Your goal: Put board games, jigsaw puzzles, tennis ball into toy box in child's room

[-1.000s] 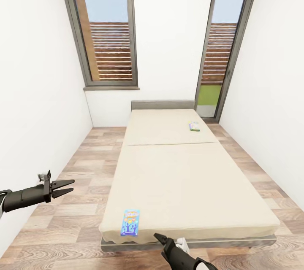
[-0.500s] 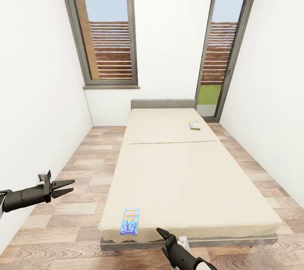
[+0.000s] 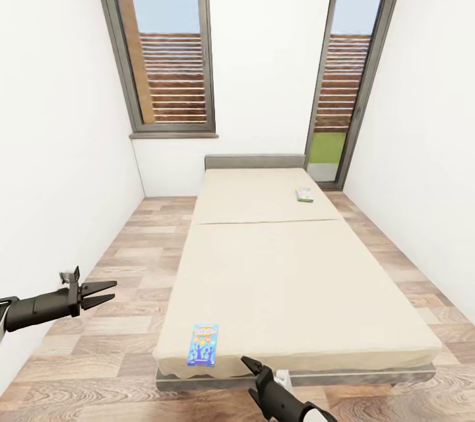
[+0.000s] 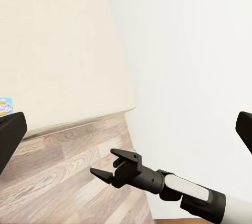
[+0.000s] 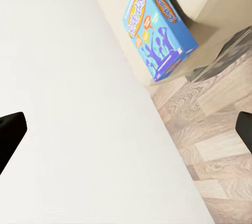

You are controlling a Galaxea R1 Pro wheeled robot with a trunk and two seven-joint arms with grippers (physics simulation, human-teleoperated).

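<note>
The bed (image 3: 290,290) with its beige mattress runs down the middle of the head view. A blue board game (image 3: 204,345) with cartoon figures lies flat near the foot edge. A second, paler board game (image 3: 304,194) lies far up by the headboard. My right gripper (image 3: 248,365) hovers open just below the foot edge, a little right of the blue board game (image 5: 157,29). My left gripper (image 3: 105,293) hangs open over the floor to the left of the bed, holding nothing. The left wrist view catches the right gripper (image 4: 105,167) with its fingers spread.
White walls close in on both sides. Strips of wood-plank floor (image 3: 125,316) run along each side of the bed. Two tall grey-framed windows (image 3: 168,46) stand behind the grey headboard (image 3: 254,163).
The whole view has shifted slightly, so the camera moved a little. The right gripper rose slightly and stayed there. The left gripper holds its place.
</note>
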